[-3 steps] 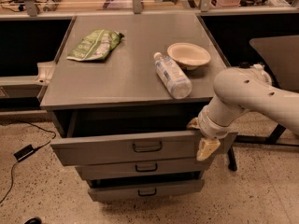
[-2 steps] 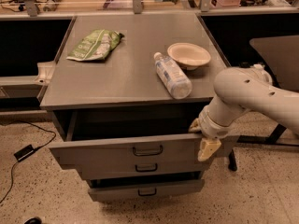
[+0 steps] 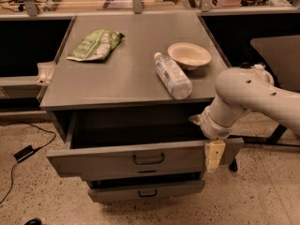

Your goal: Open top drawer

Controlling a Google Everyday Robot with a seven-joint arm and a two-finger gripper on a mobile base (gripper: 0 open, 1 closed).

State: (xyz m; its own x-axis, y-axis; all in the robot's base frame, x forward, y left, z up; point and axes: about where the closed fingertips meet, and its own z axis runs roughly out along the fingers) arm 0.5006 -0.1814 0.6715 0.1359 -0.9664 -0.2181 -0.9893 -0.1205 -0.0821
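Starting at the far left, a black power brick [image 3: 23, 153] lies on the speckled floor with its cable, off at about eight o'clock from the cabinet and well clear of my work. On the grey cabinet top [image 3: 126, 60] a green bag [image 3: 96, 45] lies at ten o'clock. Below the top, the top drawer [image 3: 103, 159] stands partly pulled out. Its wide front panel stands forward of the cabinet face, and the dark cavity shows behind it. The small dark loop handle [image 3: 148, 159] sits at the panel's centre, untouched. A shorter lower drawer front [image 3: 117, 191] stands slightly open at six o'clock beneath it. Further right on the top, a clear water bottle [image 3: 173, 75] lies on its side at four o'clock, close to the front edge. A shallow bowl [image 3: 189, 55] sits just beside the bottle at two o'clock. The gripper [image 3: 214, 156] hangs over the three o'clock end of the drawer front, at its top edge, with the white arm [image 3: 248, 97] behind it. It is open, not clamped on the panel. I judge the drawer stiff sheet metal, fairly heavy, sliding on runners. Pulling from one end risks racking it, and the centre handle would be the truer hold.
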